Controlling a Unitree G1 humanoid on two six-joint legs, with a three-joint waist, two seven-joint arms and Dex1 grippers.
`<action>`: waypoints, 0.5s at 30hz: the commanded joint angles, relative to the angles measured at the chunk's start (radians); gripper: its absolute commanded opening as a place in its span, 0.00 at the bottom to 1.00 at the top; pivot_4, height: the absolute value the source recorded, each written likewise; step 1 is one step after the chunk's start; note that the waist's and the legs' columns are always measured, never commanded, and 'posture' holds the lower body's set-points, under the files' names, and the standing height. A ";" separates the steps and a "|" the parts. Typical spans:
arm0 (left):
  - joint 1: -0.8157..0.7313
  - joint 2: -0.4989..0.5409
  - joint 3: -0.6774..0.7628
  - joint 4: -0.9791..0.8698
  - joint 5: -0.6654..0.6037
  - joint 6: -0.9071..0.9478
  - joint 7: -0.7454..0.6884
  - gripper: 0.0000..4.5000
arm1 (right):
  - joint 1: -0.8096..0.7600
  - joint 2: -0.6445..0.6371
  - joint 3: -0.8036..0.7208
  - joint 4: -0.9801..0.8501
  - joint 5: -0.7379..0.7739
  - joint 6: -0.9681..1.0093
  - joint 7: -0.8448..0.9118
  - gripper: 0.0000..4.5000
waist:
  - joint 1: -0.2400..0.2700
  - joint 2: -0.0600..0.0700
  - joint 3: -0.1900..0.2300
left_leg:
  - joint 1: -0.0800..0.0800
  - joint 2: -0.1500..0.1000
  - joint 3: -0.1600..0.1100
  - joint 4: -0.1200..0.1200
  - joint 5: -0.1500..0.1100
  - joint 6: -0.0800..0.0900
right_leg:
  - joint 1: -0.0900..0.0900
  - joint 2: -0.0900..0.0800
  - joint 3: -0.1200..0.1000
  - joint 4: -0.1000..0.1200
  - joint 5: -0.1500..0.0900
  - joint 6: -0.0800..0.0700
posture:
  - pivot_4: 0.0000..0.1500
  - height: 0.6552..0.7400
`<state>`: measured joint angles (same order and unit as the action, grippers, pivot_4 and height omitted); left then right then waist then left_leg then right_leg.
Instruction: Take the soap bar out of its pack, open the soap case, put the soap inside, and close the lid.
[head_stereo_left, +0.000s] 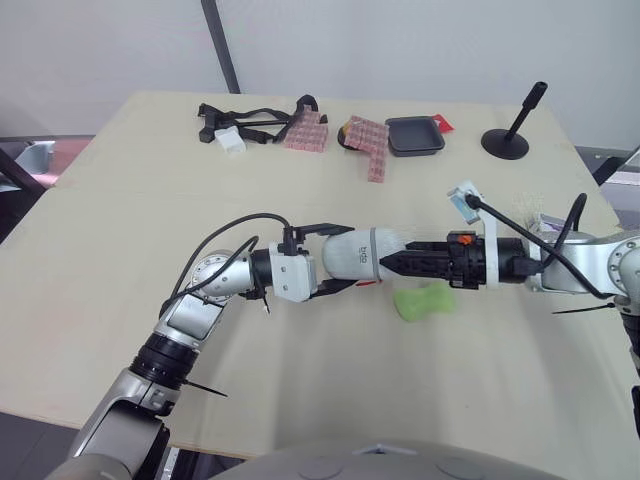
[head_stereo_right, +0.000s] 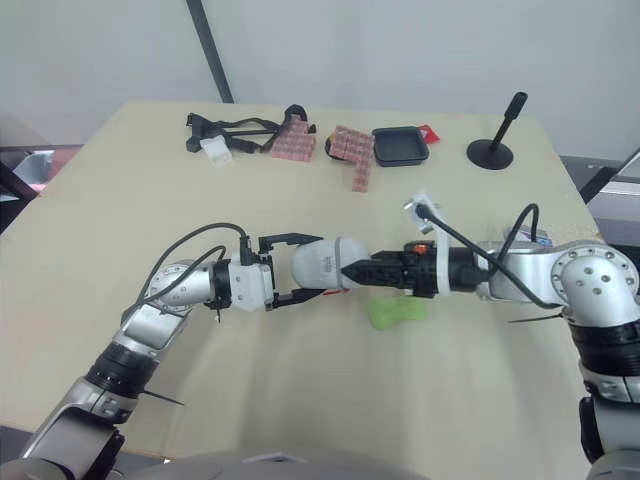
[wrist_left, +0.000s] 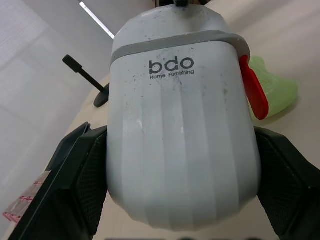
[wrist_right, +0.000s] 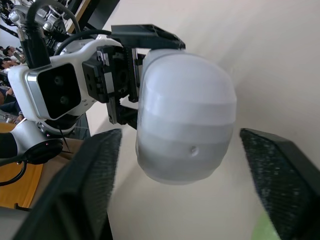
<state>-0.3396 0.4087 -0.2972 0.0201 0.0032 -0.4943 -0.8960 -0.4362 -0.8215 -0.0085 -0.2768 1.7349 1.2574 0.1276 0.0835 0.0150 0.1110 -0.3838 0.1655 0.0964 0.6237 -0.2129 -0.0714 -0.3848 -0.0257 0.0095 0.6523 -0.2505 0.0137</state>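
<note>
Left jaws: clamped on soap case
Right jaws: apart, flanking its lid
Soap: just beside soap case (unwrapped)
Risk: lid tug twisting soap case loose

Pale wooden table; plain whitish wall behind; dark slanted pole against wall.
</note>
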 joint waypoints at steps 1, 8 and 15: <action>-0.011 0.002 -0.006 -0.030 -0.010 -0.004 0.008 0.77 | -0.005 0.005 -0.005 -0.010 0.037 -0.032 -0.020 0.82 | 0.000 0.000 0.000 | 0.000 0.000 0.000 0.000 0.000 0.000 | 0.000 0.000 0.000 0.000 0.000 0.000 | 1.00 1.00; -0.010 0.002 -0.008 -0.030 -0.009 -0.002 0.006 0.77 | -0.007 0.004 -0.004 0.006 0.029 -0.037 -0.015 0.82 | 0.001 0.000 0.000 | 0.000 0.000 0.000 0.000 0.000 0.000 | 0.000 0.000 0.000 0.000 0.000 0.000 | 1.00 1.00; -0.012 0.001 -0.009 -0.028 -0.007 0.001 0.011 0.77 | -0.007 0.007 0.002 0.017 0.028 -0.033 0.001 0.45 | 0.000 0.000 0.000 | 0.000 0.000 0.000 0.000 0.000 0.000 | 0.000 0.000 0.000 0.000 0.000 0.000 | 1.00 1.00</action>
<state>-0.3398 0.4125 -0.2993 0.0235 0.0110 -0.4870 -0.8921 -0.4363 -0.8137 -0.0038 -0.2425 1.7493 1.2330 0.1266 0.0840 0.0150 0.1110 -0.3843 0.1654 0.0963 0.6238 -0.2130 -0.0716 -0.3848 -0.0257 0.0094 0.6522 -0.2504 0.0138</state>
